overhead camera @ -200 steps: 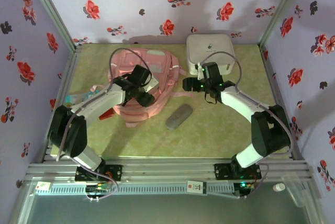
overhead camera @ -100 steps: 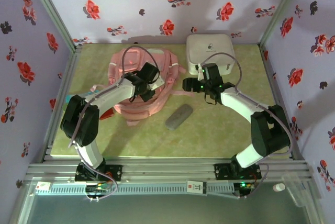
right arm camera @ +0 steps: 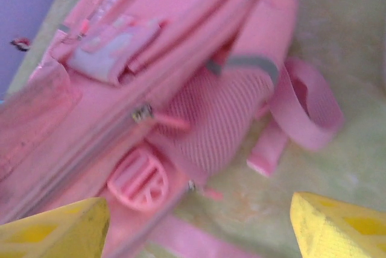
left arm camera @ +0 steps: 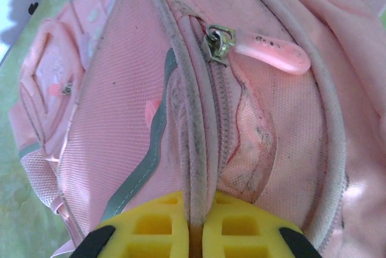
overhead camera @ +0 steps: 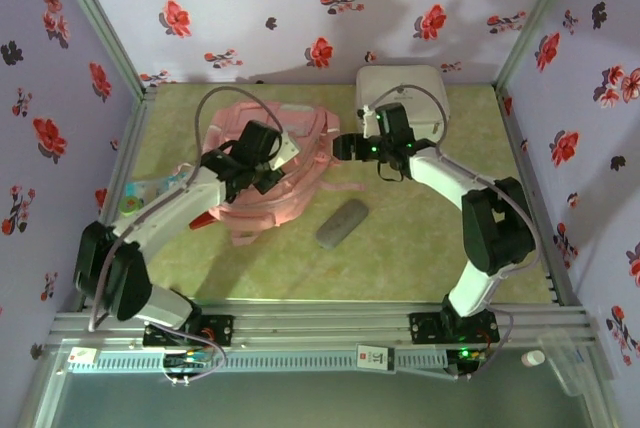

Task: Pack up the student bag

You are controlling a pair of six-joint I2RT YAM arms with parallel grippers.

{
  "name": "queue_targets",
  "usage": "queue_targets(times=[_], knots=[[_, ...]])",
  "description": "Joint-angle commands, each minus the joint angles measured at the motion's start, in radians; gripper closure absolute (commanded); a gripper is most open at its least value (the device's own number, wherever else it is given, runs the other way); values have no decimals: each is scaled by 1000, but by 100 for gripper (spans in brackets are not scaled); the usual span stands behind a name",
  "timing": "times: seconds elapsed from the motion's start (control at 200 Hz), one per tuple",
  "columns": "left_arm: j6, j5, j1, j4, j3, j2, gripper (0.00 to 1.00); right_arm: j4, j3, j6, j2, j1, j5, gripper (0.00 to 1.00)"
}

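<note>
The student bag [overhead camera: 268, 210], a large soft pink fabric backpack, is seen lying flat on the far-left part of the green table [overhead camera: 420, 248], with its front pockets turned upward. On the left wrist view, a raised piped seam of the student bag [left arm camera: 120, 89] is pinched between the yellow pads of the left gripper [left arm camera: 196, 231], which are drawn together on that ridge beside the zip track. Further along the same track, the metal slider with its pink rubber zip pull [left arm camera: 265, 53] is seen lying free. The right gripper [overhead camera: 345, 146] is held at the bag's right edge with its jaws spread wide and nothing between them; through its own camera, the bag's side [right arm camera: 181, 89] and a looped pink strap [right arm camera: 307, 107] are seen just ahead.

Only a thin fold is caught by the left gripper [overhead camera: 272, 160], so it could be lost if the fabric is pulled hard. Because the bag is soft and unweighted, the whole thing could be dragged instead of opened. The loose strap could be snagged by the open right jaws if the pull tab is approached carelessly. The white rounded-square hard case [overhead camera: 400, 98] stands just behind the right arm and could be knocked. The grey oblong pouch [overhead camera: 342, 223] lies near the bag and could be pushed away if the bag slides.
</note>
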Motion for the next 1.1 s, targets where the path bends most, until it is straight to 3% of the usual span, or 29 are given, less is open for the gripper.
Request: queue_targets(times=[0.0,0.205,0.46,0.755,1.095], knots=[[-24,31,4,124,-3,-93,95,24,69,-28,49,8,-103,24],[-50,34,27,146,-54,-142,97,9,121,-147,124,9,-250,37],[-50,53,34,132,-62,-153,97,-107,195,-370,222,13,-205,46],[-44,72,42,115,-51,-146,98,-120,242,-498,241,24,-202,60],[-45,92,48,113,-51,-147,98,-14,183,-518,206,26,-205,55]])
